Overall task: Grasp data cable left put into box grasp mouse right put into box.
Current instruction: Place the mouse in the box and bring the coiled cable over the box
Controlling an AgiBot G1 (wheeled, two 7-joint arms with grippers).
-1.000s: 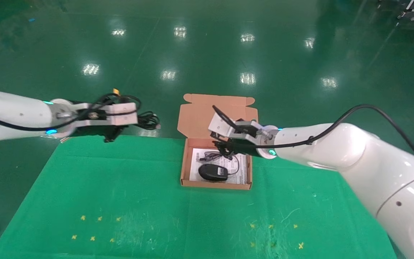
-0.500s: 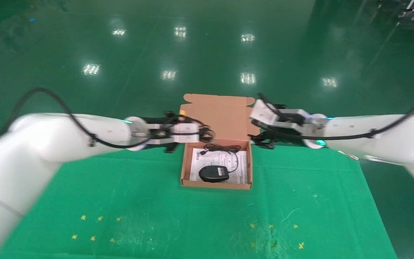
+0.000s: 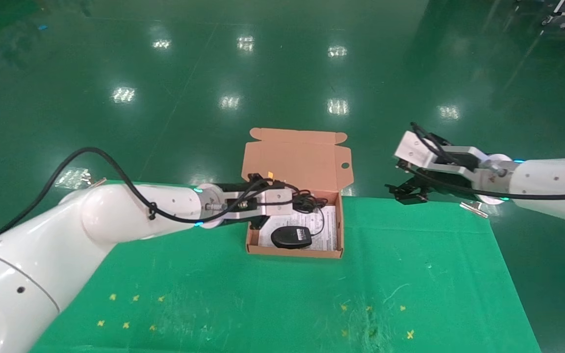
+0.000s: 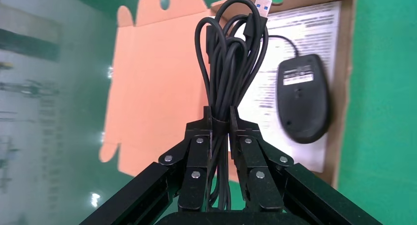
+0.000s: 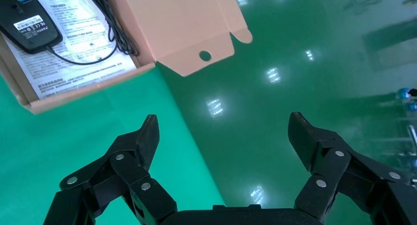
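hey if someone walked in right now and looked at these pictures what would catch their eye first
The left gripper, over the far left part of the open box, is shut on the data cable, a black coiled bundle held above the white printed sheet. The mouse already lies inside the box, label side up. The right gripper hangs open off to the box's right, holding nothing.

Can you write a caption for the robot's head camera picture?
Left gripper carries the coiled data cable over the open box where the mouse lies; right gripper waits open beside it.

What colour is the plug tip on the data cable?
Blue inside a silver shell, on the data cable; clearest in the left wrist view.
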